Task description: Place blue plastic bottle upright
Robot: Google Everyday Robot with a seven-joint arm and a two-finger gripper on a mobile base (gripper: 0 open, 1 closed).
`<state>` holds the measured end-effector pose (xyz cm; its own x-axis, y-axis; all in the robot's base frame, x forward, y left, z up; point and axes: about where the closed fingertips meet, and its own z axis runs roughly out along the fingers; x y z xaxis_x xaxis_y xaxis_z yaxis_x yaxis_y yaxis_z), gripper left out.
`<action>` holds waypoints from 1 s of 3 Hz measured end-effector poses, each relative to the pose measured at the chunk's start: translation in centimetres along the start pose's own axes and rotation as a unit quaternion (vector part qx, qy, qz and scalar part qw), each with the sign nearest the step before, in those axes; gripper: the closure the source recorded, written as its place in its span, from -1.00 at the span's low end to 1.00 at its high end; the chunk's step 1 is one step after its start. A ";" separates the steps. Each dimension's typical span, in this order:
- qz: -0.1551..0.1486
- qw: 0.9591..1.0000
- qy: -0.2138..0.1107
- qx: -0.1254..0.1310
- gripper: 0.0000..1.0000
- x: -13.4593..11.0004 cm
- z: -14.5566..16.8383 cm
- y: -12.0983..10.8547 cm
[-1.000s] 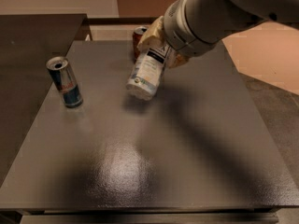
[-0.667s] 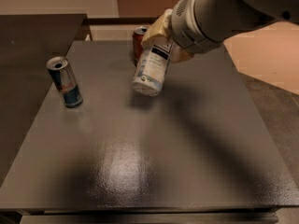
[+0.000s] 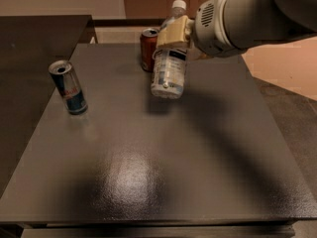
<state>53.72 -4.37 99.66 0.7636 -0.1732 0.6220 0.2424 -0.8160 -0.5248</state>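
Note:
The blue plastic bottle (image 3: pixel 169 68) is clear and pale bluish with a white cap and a white label. It hangs nearly upright, cap up, held above the dark table (image 3: pixel 148 148) near its far middle. My gripper (image 3: pixel 172 37) is shut on the bottle's upper part, its cream-coloured fingers (image 3: pixel 171 33) wrapped round the body. The arm comes in from the upper right. The bottle's base is off the surface and its shadow falls just below it.
A red cola can (image 3: pixel 147 48) stands right behind the bottle at the table's far edge. A slim blue-and-silver energy drink can (image 3: pixel 68 87) stands at the left. A second dark table (image 3: pixel 34 38) adjoins on the left. Floor lies to the right.
The bottle has swung from tilted toward upright, cap now up, and my gripper has carried it slightly right and back, in front of the red can.

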 end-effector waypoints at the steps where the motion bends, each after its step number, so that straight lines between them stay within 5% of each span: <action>1: -0.046 0.998 0.046 0.020 1.00 0.2 -0.6 0.5; 2: -0.094 0.990 0.098 0.030 1.00 0.6 -1.1 0.8; 3: -0.157 0.977 0.142 0.024 1.00 0.5 -1.2 1.3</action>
<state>53.69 -6.20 99.98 0.4516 -0.0695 0.8895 0.4711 -0.8281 -0.3039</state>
